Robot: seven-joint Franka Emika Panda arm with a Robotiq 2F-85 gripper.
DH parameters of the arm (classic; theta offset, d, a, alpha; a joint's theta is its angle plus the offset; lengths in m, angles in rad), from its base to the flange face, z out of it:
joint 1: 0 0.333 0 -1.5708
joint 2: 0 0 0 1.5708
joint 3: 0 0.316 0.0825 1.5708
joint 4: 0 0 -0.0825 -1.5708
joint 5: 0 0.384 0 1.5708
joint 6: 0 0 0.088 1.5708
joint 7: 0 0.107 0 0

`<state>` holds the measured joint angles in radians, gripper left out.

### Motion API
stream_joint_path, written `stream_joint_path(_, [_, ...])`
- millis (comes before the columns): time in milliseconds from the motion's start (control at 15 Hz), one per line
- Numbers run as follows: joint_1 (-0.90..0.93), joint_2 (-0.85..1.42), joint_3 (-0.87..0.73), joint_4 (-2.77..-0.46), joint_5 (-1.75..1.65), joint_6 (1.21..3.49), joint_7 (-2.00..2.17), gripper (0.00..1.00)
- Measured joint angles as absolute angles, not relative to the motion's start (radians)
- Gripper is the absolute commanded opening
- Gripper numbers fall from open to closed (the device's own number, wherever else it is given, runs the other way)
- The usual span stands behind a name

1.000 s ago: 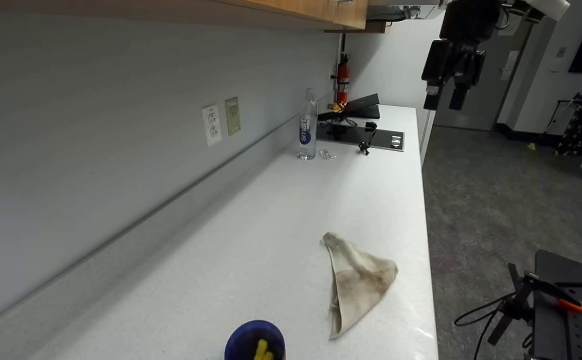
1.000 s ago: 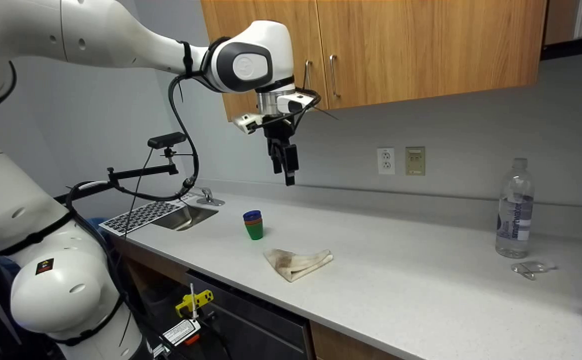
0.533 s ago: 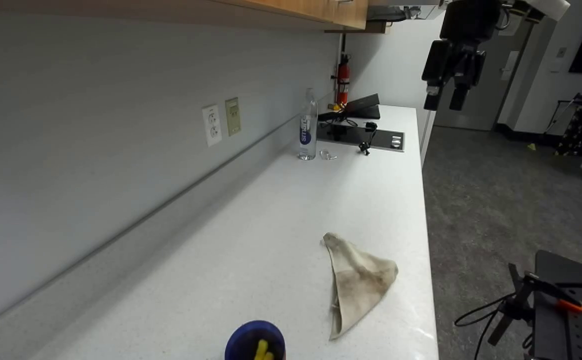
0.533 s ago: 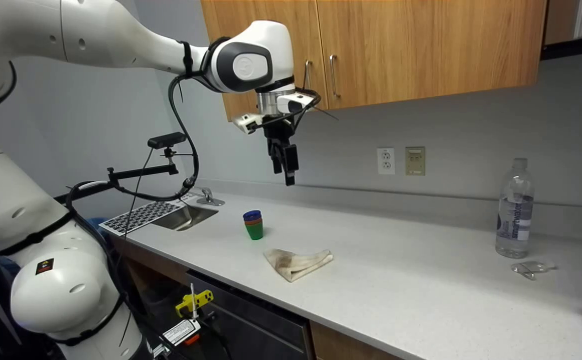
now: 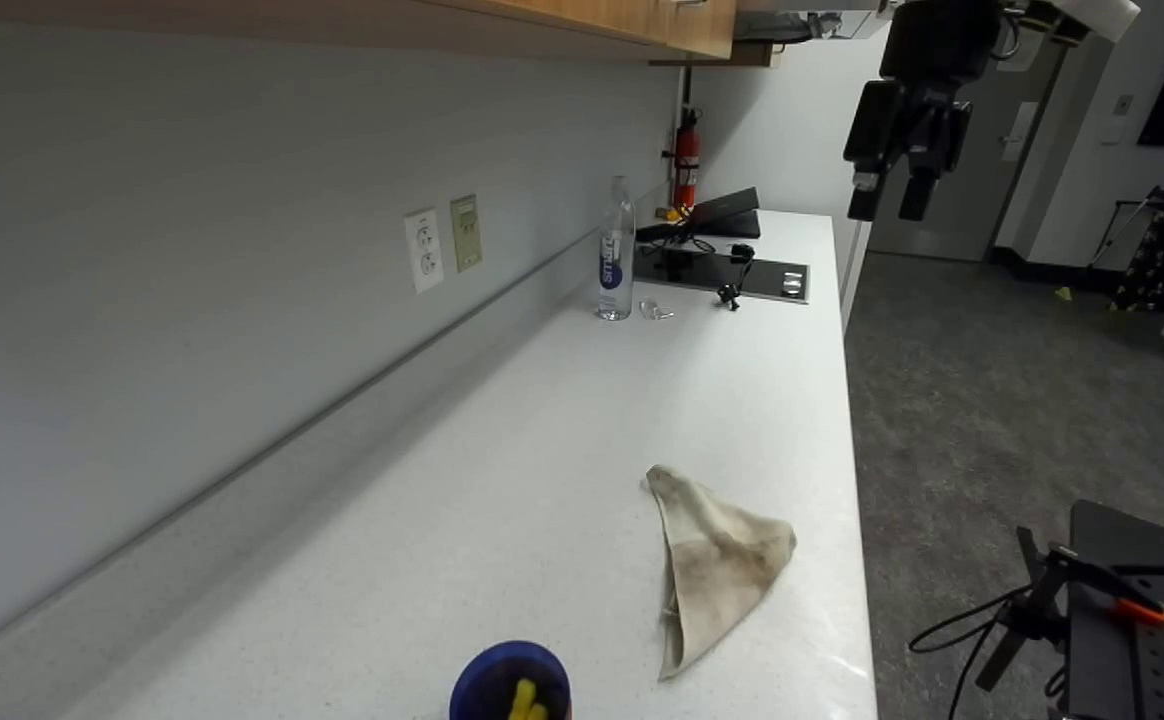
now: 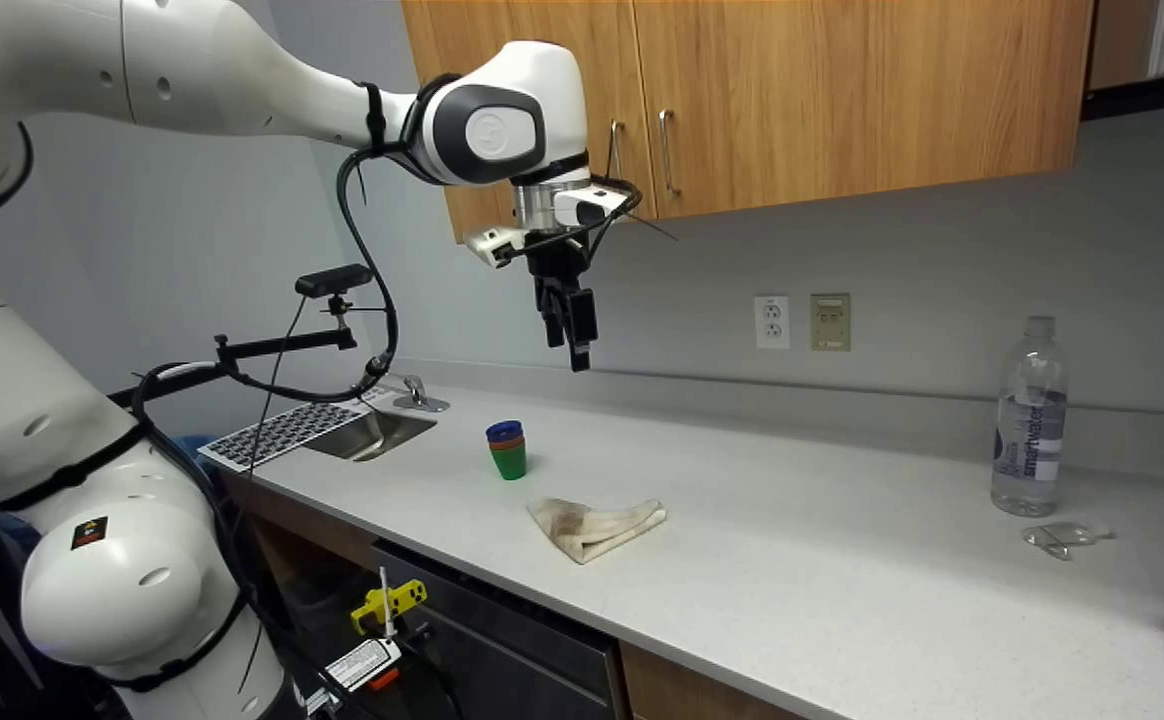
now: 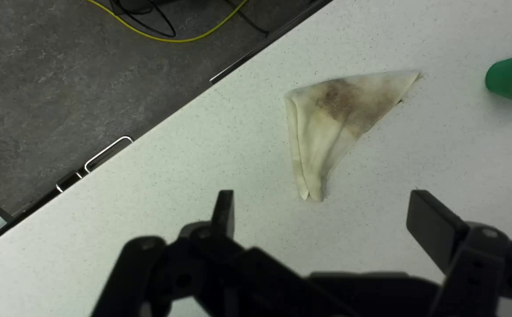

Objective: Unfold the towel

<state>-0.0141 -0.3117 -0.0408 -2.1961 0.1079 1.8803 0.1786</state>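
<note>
Roughly triangular, the folded cream towel (image 7: 336,119) is brown-stained.

The white counter (image 6: 792,600) carries a folded towel (image 7: 337,112) (brown-stained), stacked cups (image 6: 507,453), a bottle (image 6: 1030,425) and a clear object (image 6: 1054,537).

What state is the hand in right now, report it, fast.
Hand: open, holding nothing, clear of the folded towel.

Bright counter (image 5: 762,400), soft shadow along the dull grey wall (image 5: 192,250), dim floor (image 5: 962,420), gripper (image 7: 322,211) dark and soft-edged in the wrist view
</note>
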Motion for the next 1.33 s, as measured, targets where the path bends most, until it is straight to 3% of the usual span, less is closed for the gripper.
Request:
stream_joint_path(1000, [-0.014, -0.308, -0.024, -2.227, 0.105, 1.892, 0.179, 1.00])
stream_joint_path(1333, [-0.012, -0.297, 0.014, -2.297, 0.100, 2.004, 0.179, 1.00])
